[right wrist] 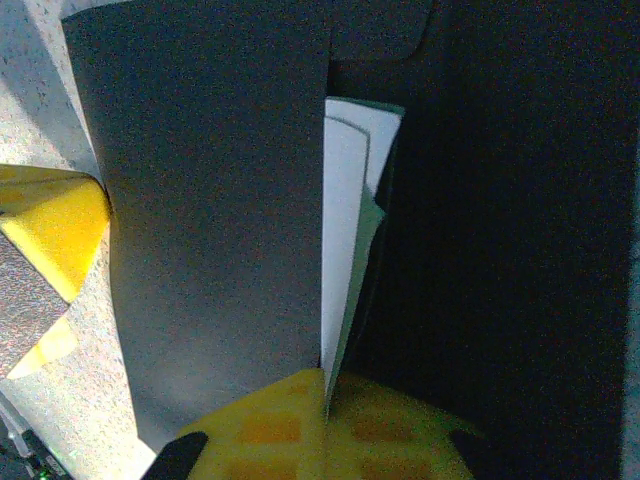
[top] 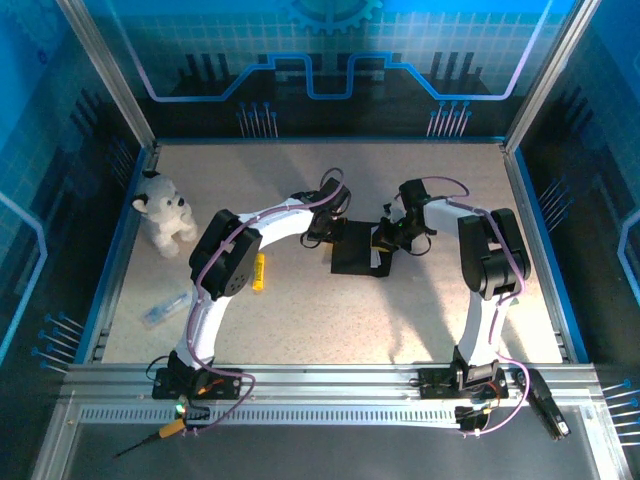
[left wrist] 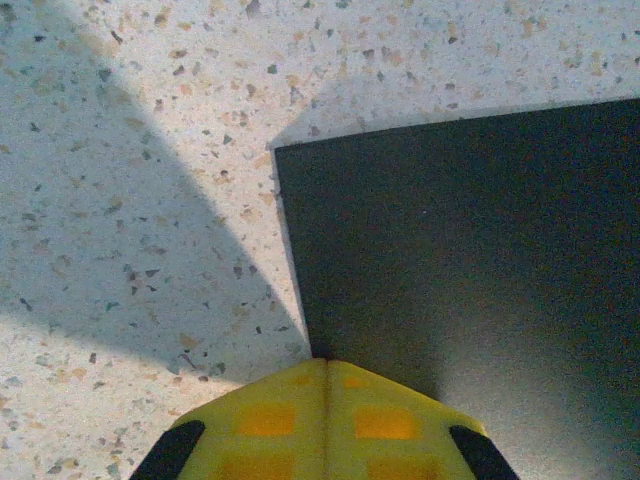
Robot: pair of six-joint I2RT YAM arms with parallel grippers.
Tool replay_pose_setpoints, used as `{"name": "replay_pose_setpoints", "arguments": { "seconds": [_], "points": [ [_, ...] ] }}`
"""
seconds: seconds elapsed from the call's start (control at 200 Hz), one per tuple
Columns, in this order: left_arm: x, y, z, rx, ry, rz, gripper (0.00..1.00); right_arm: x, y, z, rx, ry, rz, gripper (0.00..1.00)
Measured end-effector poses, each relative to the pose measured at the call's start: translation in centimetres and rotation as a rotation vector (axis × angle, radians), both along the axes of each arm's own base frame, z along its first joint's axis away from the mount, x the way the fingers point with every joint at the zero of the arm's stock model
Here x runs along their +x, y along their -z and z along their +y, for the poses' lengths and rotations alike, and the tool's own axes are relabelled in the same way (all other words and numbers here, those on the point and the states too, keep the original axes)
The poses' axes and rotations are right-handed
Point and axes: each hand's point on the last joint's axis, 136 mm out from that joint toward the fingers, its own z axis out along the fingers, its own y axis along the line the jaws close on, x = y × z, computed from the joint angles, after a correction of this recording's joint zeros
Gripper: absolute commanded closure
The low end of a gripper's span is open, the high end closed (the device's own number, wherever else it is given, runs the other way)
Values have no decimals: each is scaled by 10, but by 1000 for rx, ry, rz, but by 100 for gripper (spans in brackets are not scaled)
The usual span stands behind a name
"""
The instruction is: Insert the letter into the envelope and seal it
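Right gripper (right wrist: 325, 400) pinching the letter (right wrist: 345, 230), I should push straight ahead into the envelope (right wrist: 210, 200), closed left gripper (left wrist: 325, 400) bracing its edge.

Enclosed robot test cell, laboratory setting
Aluminium-profile frame (top: 108, 75), blue circuit-pattern wall panels (top: 330, 60), speckled worktop (top: 330, 320); left arm (top: 270, 222) and right arm (top: 495, 255) bolted to a slotted rail (top: 330, 385)

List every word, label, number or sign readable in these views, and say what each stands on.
No words or numbers can be read anywhere.
Sign: a blue gear outline with circuit lines, on the back wall panel.
Too small to read: any print on the small yellow stick.
Blurred, unreadable: the clear bluish packet.
No print visible: the flat matte black envelope, the white green-edged letter.
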Motion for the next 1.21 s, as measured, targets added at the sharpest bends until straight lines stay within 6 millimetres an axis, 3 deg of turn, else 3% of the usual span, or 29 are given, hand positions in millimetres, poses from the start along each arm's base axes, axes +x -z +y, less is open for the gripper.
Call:
{"name": "replay_pose_setpoints", "arguments": {
  "seconds": [0.05, 0.215, 0.275, 0.61, 1.206],
  "points": [
    [0, 0, 0, 0, 0, 0, 100, 0, 0, 0, -1, 1, 0, 100],
    [0, 1, 0, -3, -1, -2, 100, 1, 1, -5, -33, 14, -4, 74],
    [0, 1, 0, -6, -1, -7, 100, 2, 0, -9, -52, 21, -8, 70],
    [-2, 1, 1, -40, -11, -44, 100, 8, -26, -25, -95, 77, -81, 68],
    [-2, 1, 0, -69, -53, -48, 100, -3, -1, -11, -118, 51, -24, 68]
  ]
}}
